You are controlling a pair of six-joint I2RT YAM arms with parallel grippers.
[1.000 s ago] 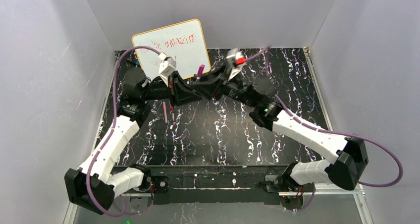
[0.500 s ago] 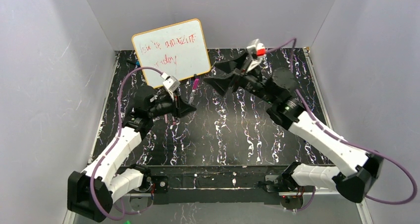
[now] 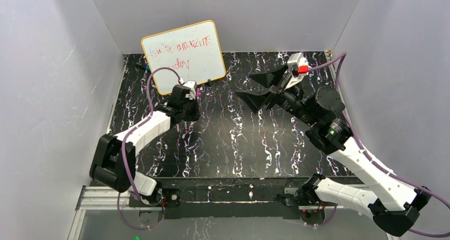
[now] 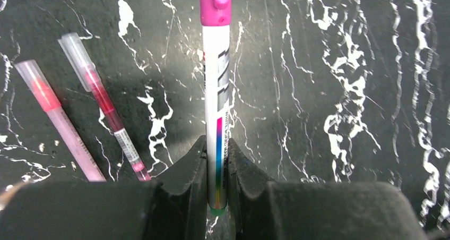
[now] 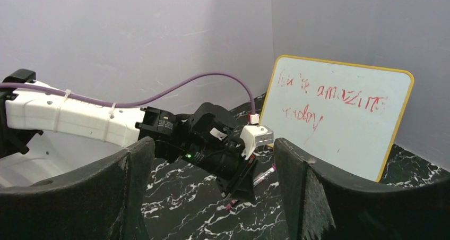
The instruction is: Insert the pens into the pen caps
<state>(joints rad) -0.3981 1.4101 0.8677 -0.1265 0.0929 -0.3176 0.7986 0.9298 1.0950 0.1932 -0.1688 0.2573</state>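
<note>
Left wrist | left claw: 1 white pen | 2 pink pens

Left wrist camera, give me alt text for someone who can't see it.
The left hand grips a white pen by its tail, its pink cap pointing away over a black marbled table. A pink pen and a red pen, both clear-capped, lie at the picture's left.

Pale lilac walls enclose a black marbled table

White-bodied pen wears its magenta cap; pale pink pen and red pen lie alongside, seemingly capped.
</note>
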